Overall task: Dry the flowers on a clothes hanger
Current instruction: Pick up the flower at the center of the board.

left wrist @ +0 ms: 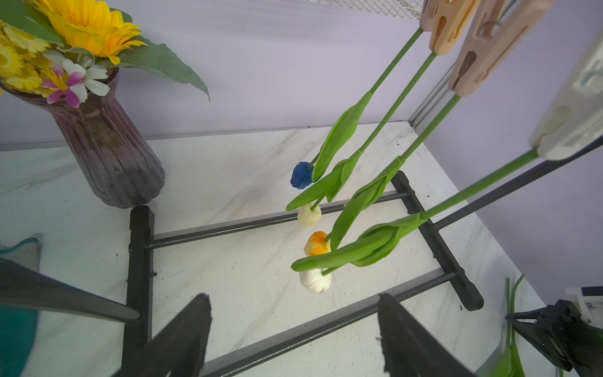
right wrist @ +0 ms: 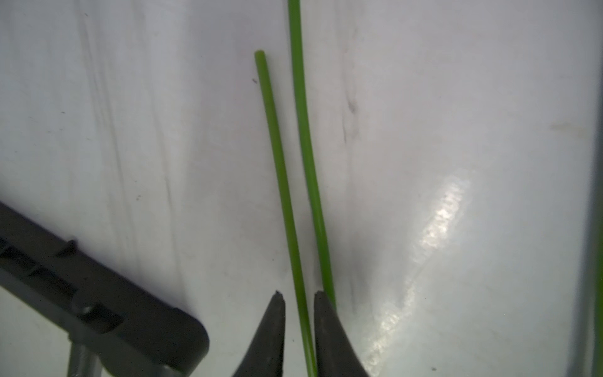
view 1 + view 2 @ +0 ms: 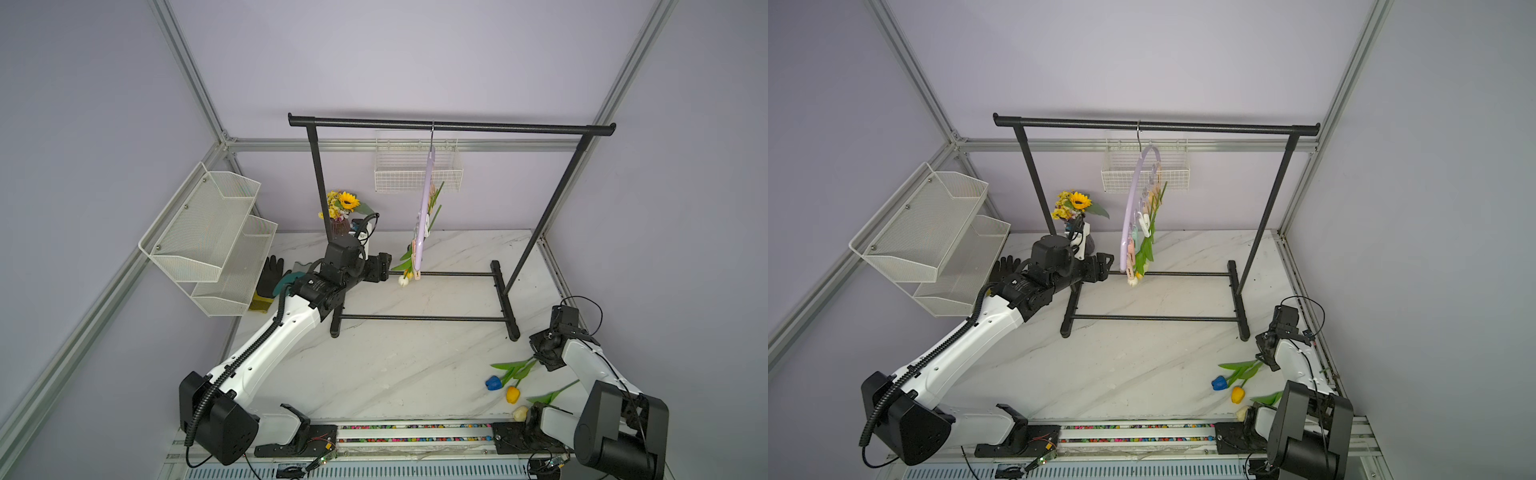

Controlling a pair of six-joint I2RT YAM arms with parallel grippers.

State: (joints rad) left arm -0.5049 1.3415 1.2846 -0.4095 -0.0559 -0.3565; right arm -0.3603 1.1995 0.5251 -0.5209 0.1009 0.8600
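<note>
Fingertips of the right gripper [image 2: 297, 292] sit low over the table [image 2: 130, 130], at its right edge. The jaws are narrowly parted around one green stem [image 2: 284, 196]; a gap shows beside the stem, so they are not clamped on it. A second stem [image 2: 306, 147] lies just beside the first and passes behind one fingertip. Three loose tulips [image 3: 513, 394], with blue, yellow and cream heads, lie on the table near this gripper, heads toward the front rail.

The left gripper [image 1: 293, 296] is raised at the left post of the rack [image 3: 449, 124]. Its jaws are wide apart and hold nothing.

The hanger [image 3: 424, 208] hangs by its hook from the rack's top bar, seen nearly edge-on. Four hanging tulips [image 1: 365, 196] are clipped by their stems in its pegs [image 1: 483, 49], heads down, above the rack's base bars.

A vase [image 1: 107, 147] of sunflowers stands behind the left post, and gloves [image 3: 270, 274] lie to its left.
</note>
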